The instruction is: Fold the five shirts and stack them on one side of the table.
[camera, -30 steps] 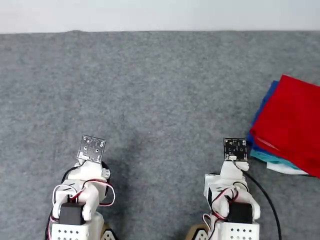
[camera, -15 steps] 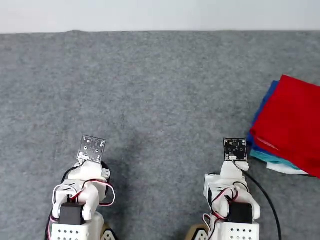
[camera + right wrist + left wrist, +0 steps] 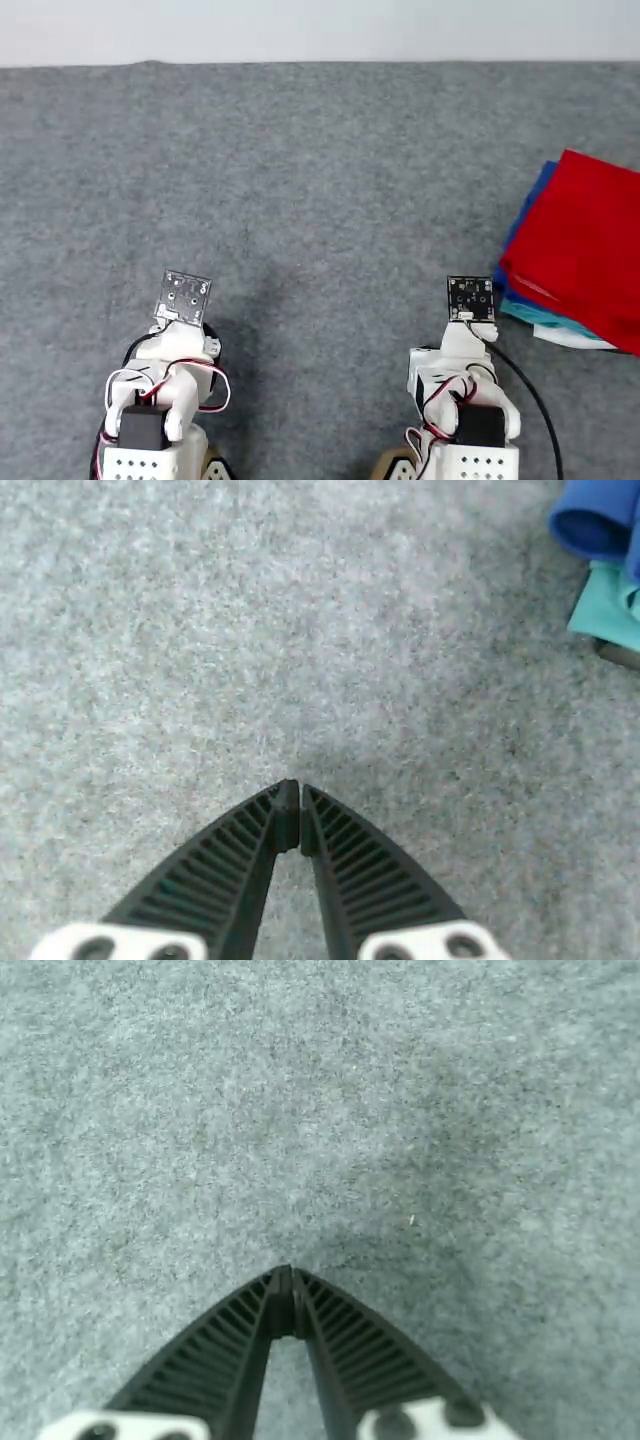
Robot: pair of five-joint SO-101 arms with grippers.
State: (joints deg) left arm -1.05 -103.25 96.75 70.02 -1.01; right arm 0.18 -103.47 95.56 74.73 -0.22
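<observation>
A stack of folded shirts (image 3: 580,255) lies at the table's right edge, a red one on top with blue, teal and white layers showing beneath it. The stack's blue shirt (image 3: 600,520) and teal shirt (image 3: 610,605) edges show in the right wrist view. My left gripper (image 3: 291,1285) is shut with nothing in it, held over bare carpet near the front left. My right gripper (image 3: 293,800) is shut and empty too, at the front right, a short way left of the stack. Both arms are drawn back toward their bases, the left arm (image 3: 170,370) and the right arm (image 3: 462,370).
Grey carpet-like cloth (image 3: 320,180) covers the whole table. Its far edge meets a pale wall (image 3: 320,30) at the back.
</observation>
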